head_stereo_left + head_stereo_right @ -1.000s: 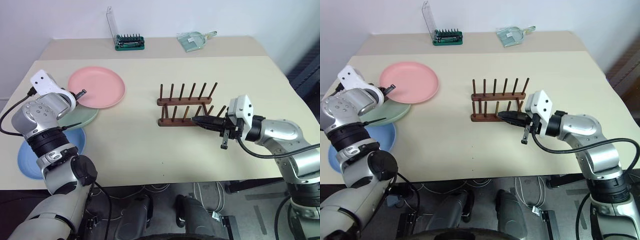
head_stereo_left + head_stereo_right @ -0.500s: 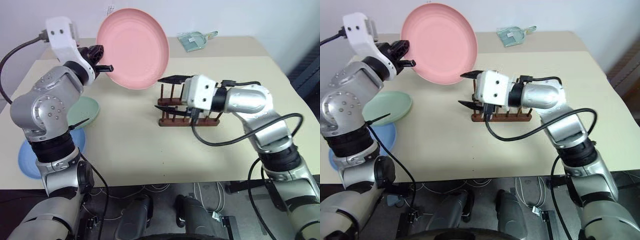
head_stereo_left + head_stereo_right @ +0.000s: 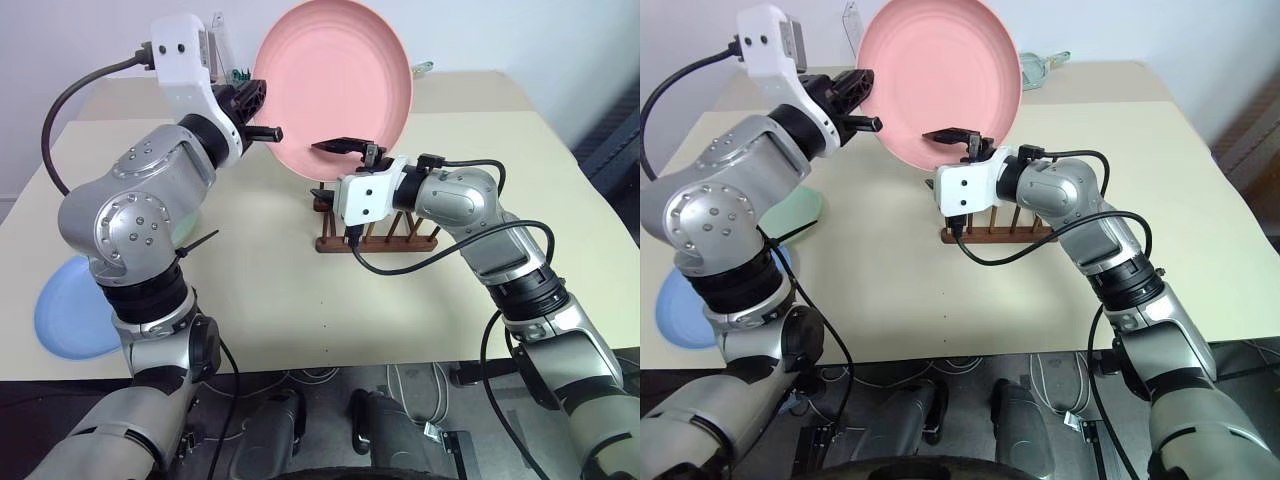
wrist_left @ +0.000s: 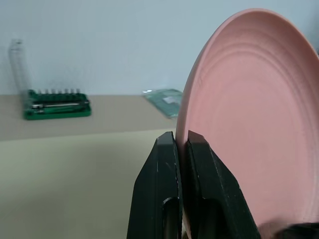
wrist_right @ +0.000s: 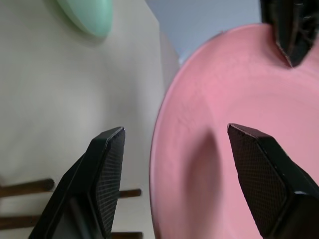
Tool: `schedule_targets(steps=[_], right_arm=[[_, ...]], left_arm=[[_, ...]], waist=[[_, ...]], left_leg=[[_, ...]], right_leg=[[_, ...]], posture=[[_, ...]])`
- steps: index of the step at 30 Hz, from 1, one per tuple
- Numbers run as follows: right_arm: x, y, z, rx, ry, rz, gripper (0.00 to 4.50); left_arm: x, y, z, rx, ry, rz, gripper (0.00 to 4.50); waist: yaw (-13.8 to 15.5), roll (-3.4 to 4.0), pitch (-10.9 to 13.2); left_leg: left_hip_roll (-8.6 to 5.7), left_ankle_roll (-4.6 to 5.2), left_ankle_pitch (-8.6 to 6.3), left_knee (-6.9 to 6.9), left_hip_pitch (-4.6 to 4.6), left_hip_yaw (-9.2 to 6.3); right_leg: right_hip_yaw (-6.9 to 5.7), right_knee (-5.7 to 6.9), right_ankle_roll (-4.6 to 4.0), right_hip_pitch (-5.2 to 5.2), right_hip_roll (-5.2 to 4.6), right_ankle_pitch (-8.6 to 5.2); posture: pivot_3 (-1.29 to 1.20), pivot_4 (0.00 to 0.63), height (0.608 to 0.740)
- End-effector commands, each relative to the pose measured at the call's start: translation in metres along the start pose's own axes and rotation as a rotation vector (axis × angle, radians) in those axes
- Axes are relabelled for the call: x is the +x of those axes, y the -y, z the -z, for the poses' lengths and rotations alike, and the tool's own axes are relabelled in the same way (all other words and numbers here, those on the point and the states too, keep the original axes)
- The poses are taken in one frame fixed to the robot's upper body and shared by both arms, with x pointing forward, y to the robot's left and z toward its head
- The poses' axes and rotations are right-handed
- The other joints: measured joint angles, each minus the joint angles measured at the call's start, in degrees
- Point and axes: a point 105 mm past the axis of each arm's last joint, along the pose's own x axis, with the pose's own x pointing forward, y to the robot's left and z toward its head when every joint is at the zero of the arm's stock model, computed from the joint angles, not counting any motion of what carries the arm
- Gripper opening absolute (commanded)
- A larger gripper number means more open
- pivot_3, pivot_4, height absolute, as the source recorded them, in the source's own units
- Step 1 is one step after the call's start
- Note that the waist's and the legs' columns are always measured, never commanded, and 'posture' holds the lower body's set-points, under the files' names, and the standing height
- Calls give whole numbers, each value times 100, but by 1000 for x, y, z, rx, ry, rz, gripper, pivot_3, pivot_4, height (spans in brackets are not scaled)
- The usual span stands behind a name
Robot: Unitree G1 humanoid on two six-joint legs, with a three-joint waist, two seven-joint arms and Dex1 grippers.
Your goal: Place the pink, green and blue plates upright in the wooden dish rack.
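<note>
Handover step: left end effector (image 3: 262, 118) clamped on the pink plate's (image 3: 335, 85) rim, held upright above the wooden dish rack (image 3: 377, 232) mid-counter; right end effector (image 5: 174, 164) apart, straddling the rim. Next: close, release, lower between pegs.

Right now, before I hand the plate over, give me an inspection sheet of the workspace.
Surface: beige table, dry and flat.
Job's things: pink plate held upright in the air; green plate and blue plate lie flat on the table; dish rack holds no plates.
Clutter: green bit case and a green dustpan at the far edge.
Grippers: left gripper shut on the pink plate's rim; right gripper open, straddling that rim.
Cables: black cable loops along the right arm.
Surroundings: pale wall behind.
</note>
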Motion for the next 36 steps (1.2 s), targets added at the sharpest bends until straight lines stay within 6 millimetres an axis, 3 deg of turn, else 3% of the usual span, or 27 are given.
schedule_targets(steps=[1,6,10,13,16,20,23,27,30,34,36], right_arm=[[3,8,-7,-55,24,34,2447],[3,10,-8,-53,28,47,27],[2,9,-6,-57,22,49,27],[0,8,-4,-59,14,53,0],[-2,10,0,-60,-4,67,0],[-13,22,10,-47,-37,112,0],[-33,41,22,48,-53,188,0],[-61,65,22,292,25,274,0],[-73,71,19,400,68,281,0],[-105,89,-1,899,335,337,0],[-112,84,-4,1009,373,320,0]], left_arm=[[-7,5,-19,3,73,20,0],[-7,1,-17,-2,64,8,0],[-7,-1,-17,-59,85,12,0],[-9,-2,-28,-142,169,32,995],[-14,-9,-44,-208,276,13,2509],[-24,-35,-66,-314,433,-65,4461],[-33,-53,-64,-221,441,-103,4461],[-44,-49,-36,84,346,-4,4461],[-49,-48,-20,148,292,50,4461],[-71,-33,41,348,32,262,4461],[-82,-21,60,378,-49,372,4461]], waist=[[-50,0,0],[-125,2,1],[-113,0,1],[-103,0,0],[-95,0,1],[-107,0,1],[-99,0,1],[-120,0,1],[-86,0,1],[-114,7,2],[-104,7,2]], left_leg=[[0,-1,1,0,0,0],[3,-3,4,0,2,-1],[6,-6,7,-2,4,-1],[6,-6,7,-1,4,-1],[6,-7,7,-1,4,-1],[7,-7,7,-2,4,-1],[8,-7,7,-3,5,-1],[8,-5,8,-8,7,4],[9,23,-8,-9,6,2],[17,41,-20,-13,5,3],[19,42,-21,-22,5,2]], right_leg=[[0,1,-1,0,1,1],[2,4,-5,-1,4,3],[3,5,-8,-1,8,5],[3,4,-9,0,8,5],[3,2,-9,0,7,5],[3,2,-10,0,8,6],[3,2,-12,-1,9,7],[7,1,-13,-1,10,8],[8,-1,-17,0,8,9],[12,-9,-42,-1,0,1],[13,-10,-44,-6,-2,0]], posture=[[0,150,740],[0,150,740],[0,150,740],[0,150,740],[0,150,740],[0,150,740],[0,150,740],[0,150,740],[0,150,740],[0,150,740],[0,150,740]])
